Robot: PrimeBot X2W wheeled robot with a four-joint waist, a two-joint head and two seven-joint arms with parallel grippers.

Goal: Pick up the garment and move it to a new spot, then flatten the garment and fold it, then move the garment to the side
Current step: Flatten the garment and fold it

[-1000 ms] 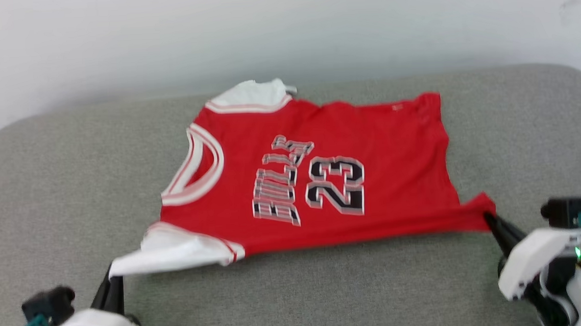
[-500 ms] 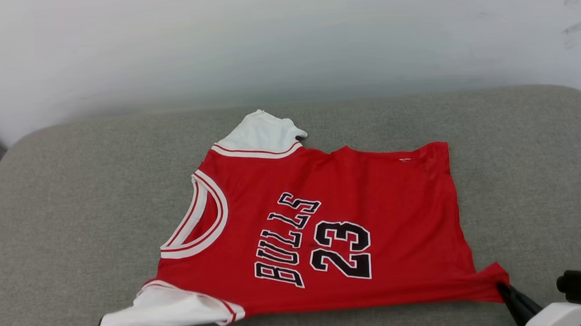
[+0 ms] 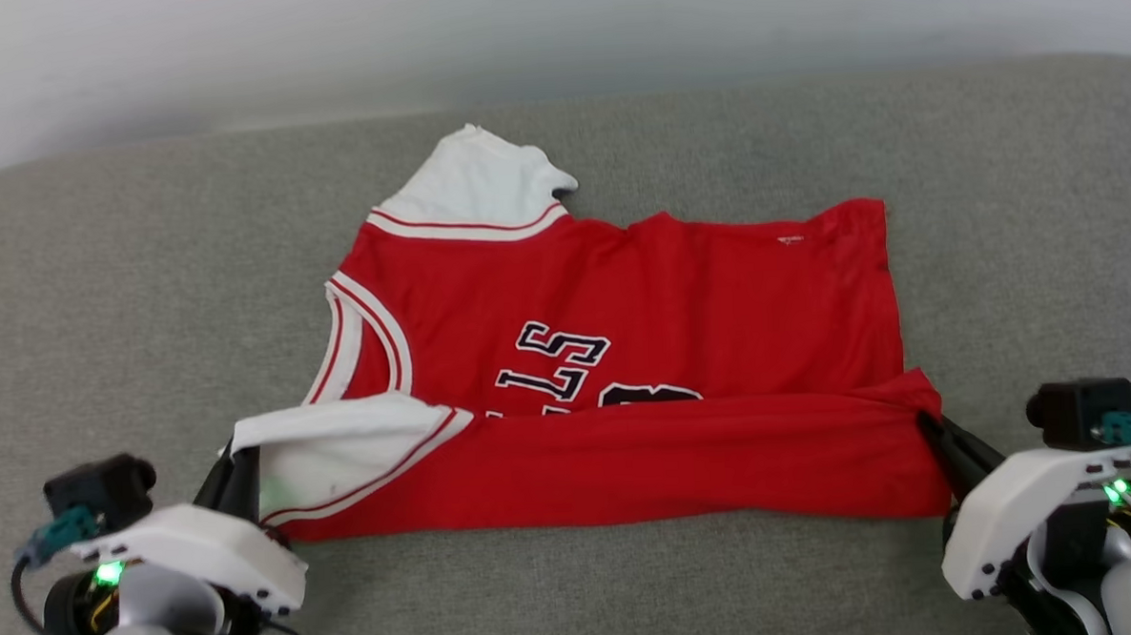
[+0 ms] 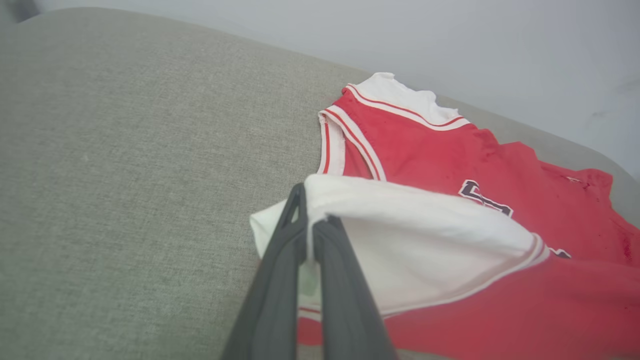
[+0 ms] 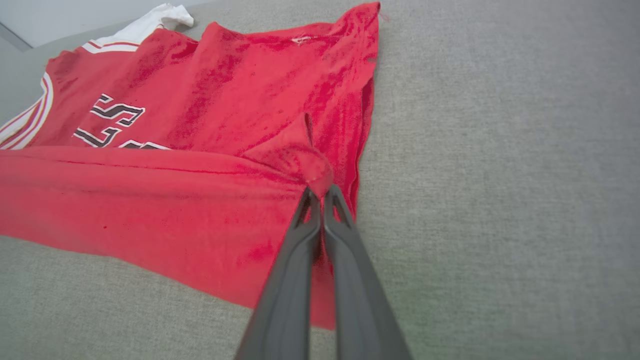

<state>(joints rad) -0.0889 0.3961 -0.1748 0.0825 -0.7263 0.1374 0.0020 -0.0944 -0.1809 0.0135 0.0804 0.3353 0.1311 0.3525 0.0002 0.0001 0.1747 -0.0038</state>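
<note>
Grey, coarse-woven cushion [image 3: 578, 594] with rounded far corners runs under everything, and a plain pale wall [image 3: 553, 22] stands behind it. On the left gripper [image 4: 311, 220] the two long dark fingers [image 4: 275, 290] are pressed together on the hem of a white sleeve [image 4: 425, 240], with a sliver of the soft knit caught between their tips. The right gripper [image 5: 320, 192] is pinched just as tight, its tips biting a red corner that bunches into a small puckered knob. Both pieces belong to the jersey [image 3: 717, 282], which lies spread across the middle of the cushion with its neck toward the robot's left. Between the two grips its near edge is raised as a red band [image 3: 677, 465] that hides the lower part of the chest print. Above that fold, black white-outlined letters [image 3: 558, 361] lie sideways. An S and an L can be read and the rest are cut off. The curve of a digit beside them is too little to read. Red-and-white stripe trim [image 3: 361, 336] rims the scooped neck and both sleeves. The far sleeve [image 3: 474, 183] lies on the cushion, crumpled at its tip. From the right wrist the red weave looks mottled and wrinkled, and a tiny pale tag [image 5: 302, 38] sits near the far hem. The left wrist view gives the near sleeve's smooth white inside.
</note>
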